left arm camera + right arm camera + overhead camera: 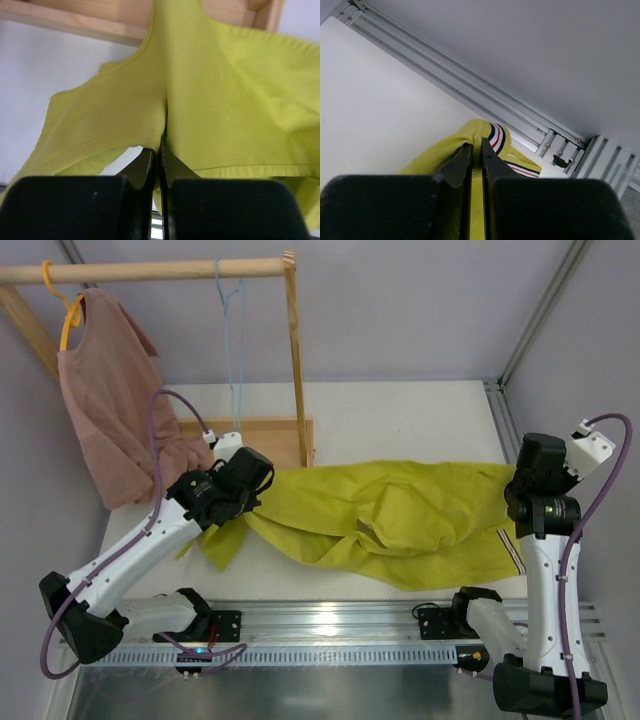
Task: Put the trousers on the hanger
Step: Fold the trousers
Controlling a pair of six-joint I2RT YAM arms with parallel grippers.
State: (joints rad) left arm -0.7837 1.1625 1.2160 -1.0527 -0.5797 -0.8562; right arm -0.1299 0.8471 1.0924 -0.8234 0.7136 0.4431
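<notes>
The yellow-green trousers (400,515) stretch across the table between both arms. My left gripper (262,483) is shut on the leg end of the trousers (210,90), pinching a fold between its fingers (145,165). My right gripper (512,483) is shut on the striped waistband (496,137) of the trousers (445,150) at the right. The thin light-blue hanger (232,340) hangs on the wooden rail (160,270), behind and above my left gripper.
A dusty-pink T-shirt (105,420) hangs on a yellow hanger (68,310) at the rail's left end. The rack's wooden post (296,360) and base board (260,435) stand just behind the left gripper. An aluminium frame rail (470,80) runs along the right edge.
</notes>
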